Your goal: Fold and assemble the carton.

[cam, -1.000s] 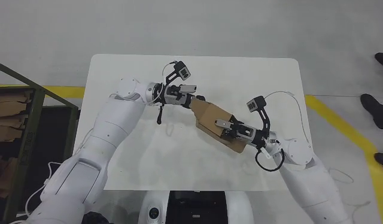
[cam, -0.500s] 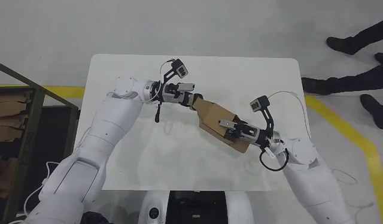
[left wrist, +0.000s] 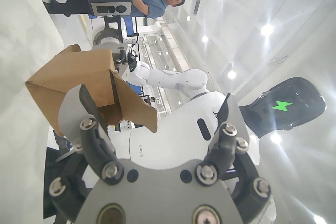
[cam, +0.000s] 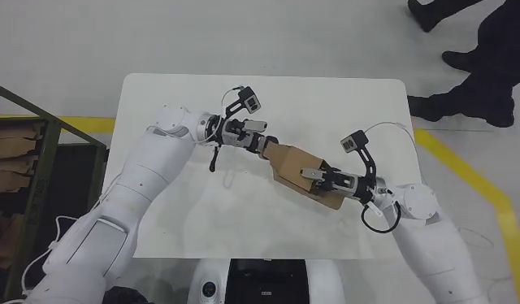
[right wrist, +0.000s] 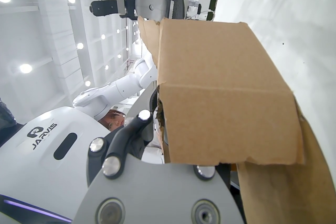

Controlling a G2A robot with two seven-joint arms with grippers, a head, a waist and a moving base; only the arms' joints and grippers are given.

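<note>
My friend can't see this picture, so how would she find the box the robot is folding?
Look at the white table. Near its centre, between the left gripper and the right gripper, is the carton. It is the only brown thing on the table, a cardboard box with loose flaps at its ends.

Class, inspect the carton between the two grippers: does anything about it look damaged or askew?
Yes: the carton has ragged, torn edges along its open end at the right gripper, and a loose flap sticks out beside the left gripper.
</note>
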